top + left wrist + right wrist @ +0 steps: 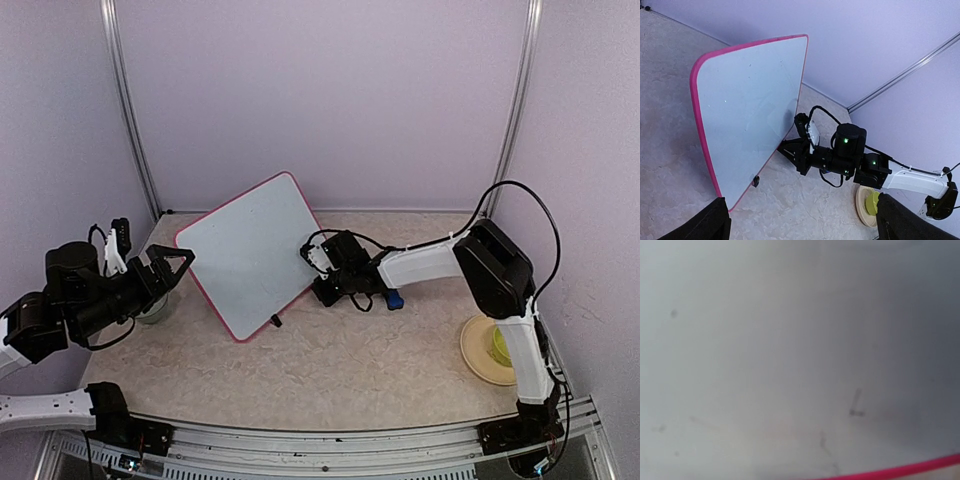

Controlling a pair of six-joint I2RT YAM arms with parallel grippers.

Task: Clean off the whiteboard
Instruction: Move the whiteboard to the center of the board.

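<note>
The whiteboard (250, 255) has a pink rim and stands tilted on small black feet at centre left. Its face looks nearly blank. In the right wrist view the board (790, 340) fills the frame with a few faint grey marks, and its pink rim (910, 471) shows at the bottom. My left gripper (176, 268) is open and empty beside the board's left edge, and its dark fingertips (705, 225) show at the bottom corners of the left wrist view. My right gripper (316, 270) sits against the board's right edge with its jaws nearly shut. Its fingers are out of its own view.
A small blue object (394, 298) lies on the table under the right forearm. A tan plate (478, 358) with a yellow-green thing on it stands at right. A clear cup (155, 306) stands below the left gripper. Walls close in on the left, the back and the right.
</note>
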